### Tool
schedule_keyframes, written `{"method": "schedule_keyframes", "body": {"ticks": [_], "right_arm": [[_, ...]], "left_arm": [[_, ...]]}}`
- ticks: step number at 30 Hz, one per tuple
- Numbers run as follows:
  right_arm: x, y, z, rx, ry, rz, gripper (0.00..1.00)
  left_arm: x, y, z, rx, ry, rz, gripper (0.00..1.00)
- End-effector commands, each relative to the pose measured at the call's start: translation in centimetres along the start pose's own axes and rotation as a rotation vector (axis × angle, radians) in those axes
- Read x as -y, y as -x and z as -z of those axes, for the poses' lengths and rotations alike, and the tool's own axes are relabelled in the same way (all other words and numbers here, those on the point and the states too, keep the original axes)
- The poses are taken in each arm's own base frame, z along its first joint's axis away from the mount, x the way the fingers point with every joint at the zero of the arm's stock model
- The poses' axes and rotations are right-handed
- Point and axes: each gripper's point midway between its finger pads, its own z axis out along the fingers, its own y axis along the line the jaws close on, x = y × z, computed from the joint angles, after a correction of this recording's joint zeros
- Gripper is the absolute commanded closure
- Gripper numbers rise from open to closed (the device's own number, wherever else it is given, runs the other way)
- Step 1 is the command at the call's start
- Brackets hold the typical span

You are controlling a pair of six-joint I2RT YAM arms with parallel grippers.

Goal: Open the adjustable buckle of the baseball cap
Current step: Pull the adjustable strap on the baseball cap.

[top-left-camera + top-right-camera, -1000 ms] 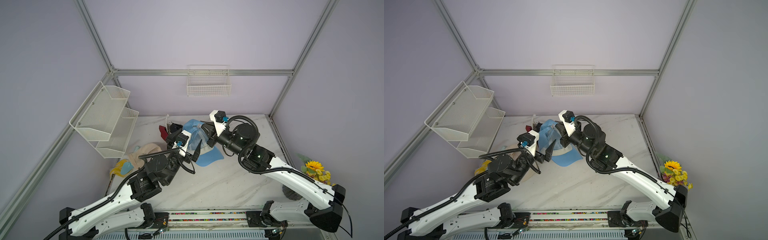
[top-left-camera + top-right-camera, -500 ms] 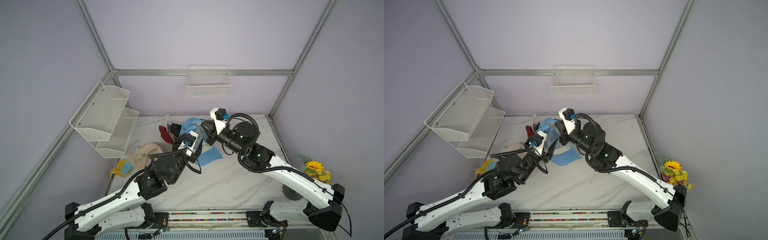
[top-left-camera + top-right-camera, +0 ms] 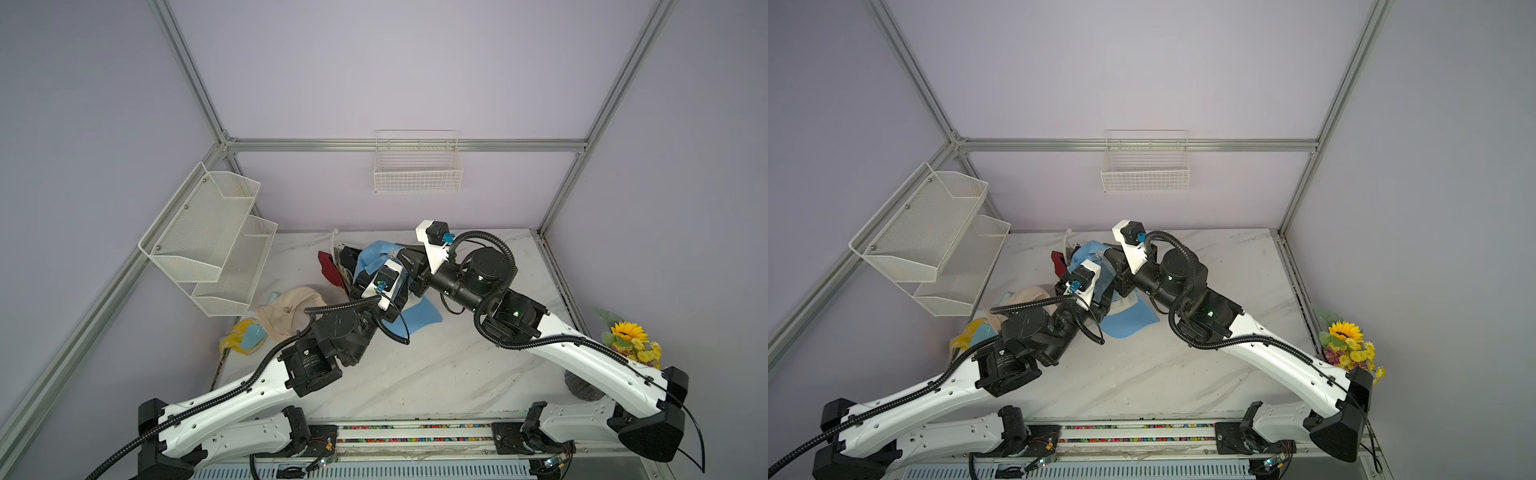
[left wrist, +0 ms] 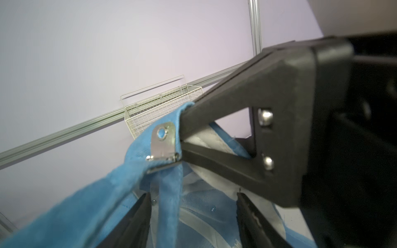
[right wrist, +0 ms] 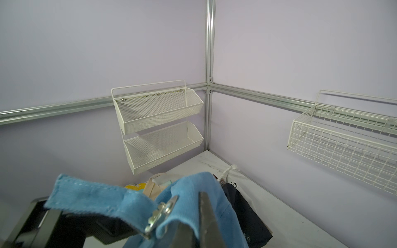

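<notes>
The blue baseball cap [image 3: 419, 318] hangs lifted off the table in both top views [image 3: 1129, 320]. Its silver buckle [image 4: 163, 141] sits on the rear strap, flap standing up, also visible in the right wrist view [image 5: 161, 212]. My right gripper [image 5: 193, 212] is shut on the strap's blue fabric right beside the buckle; the left wrist view shows the pinch [image 4: 181, 133]. My left gripper [image 4: 192, 195] is under the buckle with its jaws apart. The loose strap end [image 4: 169, 199] sticks out from the buckle over my left gripper, not pinched.
A beige cap [image 3: 291, 311], a yellow item [image 3: 241, 338], a dark red item [image 3: 328, 268] and a dark bag [image 5: 240, 210] lie at the back left. A two-tier mesh shelf [image 3: 216, 245] and a wire basket [image 3: 417, 174] hang on the walls. Sunflowers [image 3: 627, 336] stand at the right.
My left arm has swung right and in under the lifted cap, and its jaws have narrowed under the loose strap end. The right gripper has kept its hold and barely moved.
</notes>
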Motion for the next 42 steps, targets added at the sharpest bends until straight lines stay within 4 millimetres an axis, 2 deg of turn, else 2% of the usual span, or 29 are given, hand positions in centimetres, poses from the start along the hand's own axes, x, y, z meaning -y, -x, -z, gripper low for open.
{"method": "schedule_keyframes", "body": {"ticks": [1,3,7,11,18,22,28,42], "right_arm": [[-0.5,0.4,0.9,0.008,0.014,-0.006,1.00],[-0.6,-0.1,1.0,-0.003,0.018,-0.007,1.00],[-0.5,-0.3,1.4,-0.003,0.010,-0.009,1.00],[-0.5,0.7,1.8,0.017,0.008,-0.013,1.00],[-1.3,1.9,1.6,0.034,0.043,-0.017,1.00],[-1.0,2.7,1.3,0.046,0.024,-0.017,1.00],[-0.4,4.5,0.6,0.081,-0.009,-0.018,1.00],[1.0,7.4,0.0,0.149,-0.094,0.007,1.00]], "left_arm": [[-1.5,2.1,0.3,0.061,0.054,0.025,0.41],[-1.7,2.2,0.4,0.065,0.064,0.025,0.44],[-1.8,2.3,0.3,0.070,0.072,0.021,0.59],[-1.5,1.9,0.1,0.059,0.068,0.011,0.74],[-1.6,1.4,0.4,0.047,0.066,0.017,0.88],[-2.1,1.4,1.0,0.052,0.068,0.028,0.94],[-2.5,1.2,1.5,0.046,0.068,0.036,1.00],[-2.7,0.6,2.1,0.028,0.062,0.042,1.00]]}}
